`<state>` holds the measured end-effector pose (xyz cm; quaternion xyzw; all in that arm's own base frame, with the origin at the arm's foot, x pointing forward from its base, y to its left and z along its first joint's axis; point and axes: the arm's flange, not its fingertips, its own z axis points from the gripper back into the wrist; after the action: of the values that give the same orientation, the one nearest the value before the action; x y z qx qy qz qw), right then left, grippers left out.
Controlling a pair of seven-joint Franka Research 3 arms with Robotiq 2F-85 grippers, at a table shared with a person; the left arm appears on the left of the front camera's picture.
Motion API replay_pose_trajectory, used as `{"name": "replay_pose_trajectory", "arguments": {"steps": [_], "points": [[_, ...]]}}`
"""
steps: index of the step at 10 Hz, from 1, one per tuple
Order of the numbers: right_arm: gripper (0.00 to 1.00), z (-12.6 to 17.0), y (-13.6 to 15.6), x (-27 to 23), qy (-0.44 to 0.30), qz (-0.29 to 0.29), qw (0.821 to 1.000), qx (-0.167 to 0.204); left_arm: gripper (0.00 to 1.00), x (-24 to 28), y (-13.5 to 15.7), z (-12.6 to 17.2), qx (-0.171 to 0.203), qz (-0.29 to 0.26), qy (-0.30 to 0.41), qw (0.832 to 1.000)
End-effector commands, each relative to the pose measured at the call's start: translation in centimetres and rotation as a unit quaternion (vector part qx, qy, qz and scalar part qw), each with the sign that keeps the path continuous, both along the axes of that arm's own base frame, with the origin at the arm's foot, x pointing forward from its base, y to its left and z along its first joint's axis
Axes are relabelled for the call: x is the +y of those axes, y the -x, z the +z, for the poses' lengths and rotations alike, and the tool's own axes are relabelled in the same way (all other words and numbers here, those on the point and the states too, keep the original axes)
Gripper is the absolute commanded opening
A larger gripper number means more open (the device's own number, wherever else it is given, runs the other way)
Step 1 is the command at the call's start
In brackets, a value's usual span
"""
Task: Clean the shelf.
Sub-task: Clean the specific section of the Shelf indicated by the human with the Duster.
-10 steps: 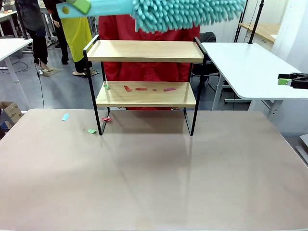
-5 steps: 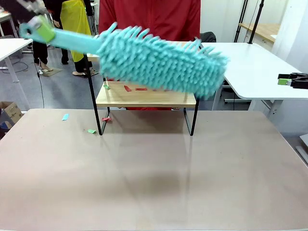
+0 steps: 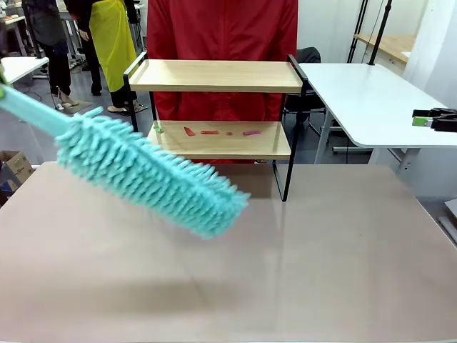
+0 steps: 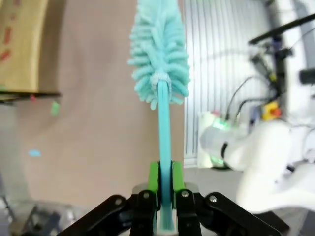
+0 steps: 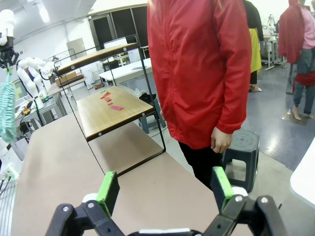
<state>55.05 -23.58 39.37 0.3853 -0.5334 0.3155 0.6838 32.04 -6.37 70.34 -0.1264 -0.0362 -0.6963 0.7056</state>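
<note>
- While the duster point(image 3: 150, 175) hangs low over it, the worktop point(image 3: 321, 271) carries the shelf point(image 3: 214, 75) at the middle of its far edge, with a person in a red jacket point(image 3: 221, 36) standing just behind.
- Shelf: two light wooden boards in a thin black frame. It is stiff but probably light enough to slide or tip under a sideways push, so strokes should be gentle. If it needs steadying, a raised side rail or an upright looks the soundest hold, since the boards offer only flat faces.
- Duster: a soft turquoise fringed head on a rigid flat handle, tilted head-down in front of the shelf's left half and apart from it. It is judged light, and because the head yields, only the handle suits a grip.
- Left gripper point(image 4: 165, 189): jaws pressed together on the end of the duster's handle, with a green pad on each flat face.
- Right gripper point(image 5: 164, 189): jaws spread wide, holding nothing, off to the worktop's right side.
- Paper scraps point(image 3: 211, 132): red pieces and one green piece lie on the lower board; the upper board looks bare. Being almost weightless, they should shift under a light sweep and may flutter away.
</note>
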Motion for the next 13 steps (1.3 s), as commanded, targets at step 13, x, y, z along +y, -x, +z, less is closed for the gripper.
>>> {"name": "replay_pose_trajectory", "arguments": {"steps": [13], "points": [[1.0,0.3,0.0,0.1,0.001,0.001,1.0,-0.002,0.13,4.4,0.4,-4.7,-0.028,0.026,-0.091,0.995]]}}
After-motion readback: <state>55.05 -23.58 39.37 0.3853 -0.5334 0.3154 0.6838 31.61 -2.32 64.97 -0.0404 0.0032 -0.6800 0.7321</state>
